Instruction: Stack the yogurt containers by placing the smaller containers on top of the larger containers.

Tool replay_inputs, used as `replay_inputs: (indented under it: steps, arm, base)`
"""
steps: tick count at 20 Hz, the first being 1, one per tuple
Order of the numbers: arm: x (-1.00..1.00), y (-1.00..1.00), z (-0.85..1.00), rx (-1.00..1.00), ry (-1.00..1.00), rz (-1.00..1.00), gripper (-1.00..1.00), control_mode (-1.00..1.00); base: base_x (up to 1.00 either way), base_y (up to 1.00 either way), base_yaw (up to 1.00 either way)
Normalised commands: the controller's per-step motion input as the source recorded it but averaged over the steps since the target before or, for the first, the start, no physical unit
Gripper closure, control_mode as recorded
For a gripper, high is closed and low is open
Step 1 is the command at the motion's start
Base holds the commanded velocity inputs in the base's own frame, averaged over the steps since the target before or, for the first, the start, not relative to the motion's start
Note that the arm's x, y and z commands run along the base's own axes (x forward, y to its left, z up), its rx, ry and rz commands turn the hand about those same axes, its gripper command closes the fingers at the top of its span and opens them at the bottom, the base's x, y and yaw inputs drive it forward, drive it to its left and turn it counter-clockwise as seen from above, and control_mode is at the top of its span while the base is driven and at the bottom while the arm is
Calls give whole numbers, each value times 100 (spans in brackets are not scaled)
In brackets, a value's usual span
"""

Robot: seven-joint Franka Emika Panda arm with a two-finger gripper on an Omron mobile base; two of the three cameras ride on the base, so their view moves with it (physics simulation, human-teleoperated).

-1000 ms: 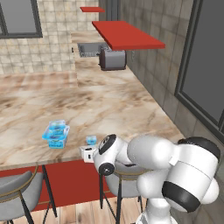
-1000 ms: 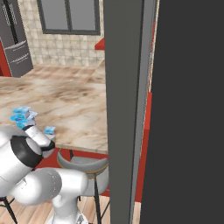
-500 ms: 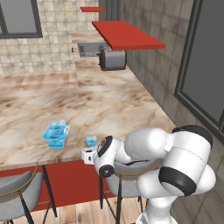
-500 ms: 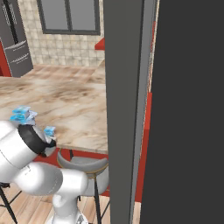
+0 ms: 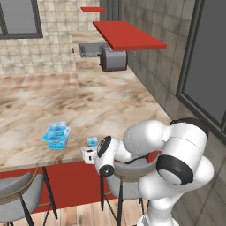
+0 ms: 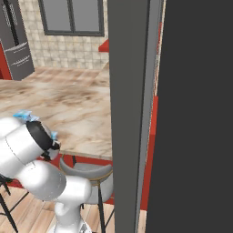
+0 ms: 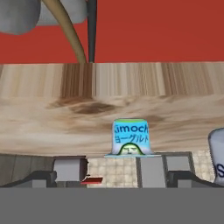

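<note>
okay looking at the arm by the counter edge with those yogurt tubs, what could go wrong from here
The open gripper sits low at the counter edge, so it could clip the edge while rising. The tiny yogurt cup stands close to that edge and could be knocked off. The stacked tubs beside it might get nudged.

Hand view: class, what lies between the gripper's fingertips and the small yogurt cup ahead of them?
Nothing: in the hand view only bare marbled counter shows around the small yogurt cup, with the open gripper pointing toward it and not touching it.
</note>
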Motion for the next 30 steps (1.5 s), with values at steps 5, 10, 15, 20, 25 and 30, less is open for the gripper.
replay_inputs:
  steps: [5, 10, 15, 20, 25, 30]
  arm:
    - [19, 0, -10, 0, 0, 0, -100, -100]
    - [22, 0, -16, 0, 0, 0, -100, -100]
    - [12, 0, -19, 0, 0, 0, -100, -100]
    - [8, 0, -16, 0, 0, 0, -100, -100]
    - [17, 5, -4, 0, 0, 0, -100, -100]
    - [23, 14, -2, 0, 0, 0, -100, -100]
  base:
    - [0, 0, 0]
    - [0, 0, 0]
    - [0, 0, 0]
    - [0, 0, 0]
    - [0, 0, 0]
    - [0, 0, 0]
